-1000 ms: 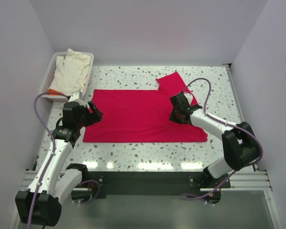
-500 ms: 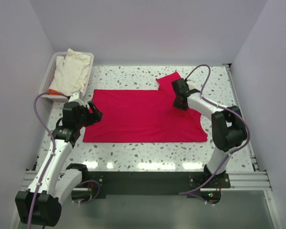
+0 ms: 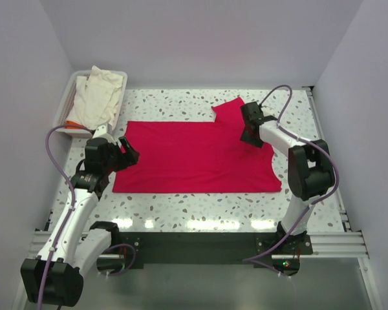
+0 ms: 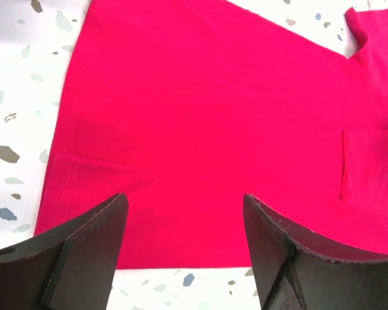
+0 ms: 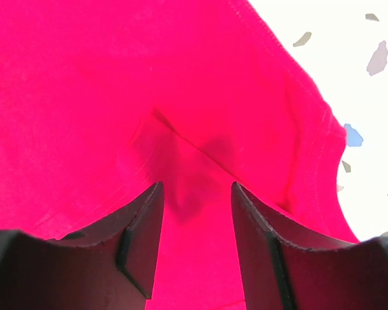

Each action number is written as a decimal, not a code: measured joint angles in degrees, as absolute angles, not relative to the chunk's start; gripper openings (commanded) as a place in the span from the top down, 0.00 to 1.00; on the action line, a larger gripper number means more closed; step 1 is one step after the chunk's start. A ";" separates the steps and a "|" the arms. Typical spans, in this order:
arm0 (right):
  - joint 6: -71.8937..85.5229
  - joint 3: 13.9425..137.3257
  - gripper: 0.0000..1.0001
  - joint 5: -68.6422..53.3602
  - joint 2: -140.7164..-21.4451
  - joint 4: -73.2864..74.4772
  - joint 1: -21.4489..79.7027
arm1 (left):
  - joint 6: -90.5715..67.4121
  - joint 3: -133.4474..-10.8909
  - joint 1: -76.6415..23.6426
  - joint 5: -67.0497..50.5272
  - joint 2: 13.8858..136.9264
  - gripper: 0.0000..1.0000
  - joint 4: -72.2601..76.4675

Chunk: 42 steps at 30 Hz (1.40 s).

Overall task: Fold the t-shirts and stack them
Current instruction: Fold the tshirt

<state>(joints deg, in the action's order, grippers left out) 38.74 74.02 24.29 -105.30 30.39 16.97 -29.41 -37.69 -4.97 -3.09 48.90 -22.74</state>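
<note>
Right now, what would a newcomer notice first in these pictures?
The crimson t-shirt spread flat across the middle of the speckled table dominates. The right pincer hangs open over its far-right sleeve, a small pucker of red cloth between its jaws, while the left pincer hovers open at the shirt's left edge. A cream t-shirt lies heaped in the white tray at the far-left corner.

Spread flat on speckled terrazzo table (image 3: 181,103): crimson-red cloth t-shirt (image 3: 194,155). At its left edge sits left gripper (image 3: 126,155), with right gripper (image 3: 248,137) over the far-right sleeve. Far-left white plastic tray (image 3: 68,97) holds cream-white cloth shirt (image 3: 97,97).
</note>
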 measured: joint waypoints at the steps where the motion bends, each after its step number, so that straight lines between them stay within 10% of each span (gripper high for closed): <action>1: 38.59 74.26 0.48 24.01 -105.30 30.57 16.64 | -29.67 -37.69 -4.97 -2.83 48.95 0.23 -22.74; 28: 37.01 85.95 0.48 5.37 -112.05 15.51 6.48 | -34.57 -81.21 -5.02 19.81 112.90 0.42 -16.25; 42: 36.75 87.66 0.48 4.69 -118.39 8.97 6.37 | -31.86 -92.88 -5.76 23.68 124.90 0.50 -17.23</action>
<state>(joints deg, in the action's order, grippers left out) 36.75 87.66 4.69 -118.39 8.97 6.37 -31.86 -92.88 -5.76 23.68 124.90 -17.23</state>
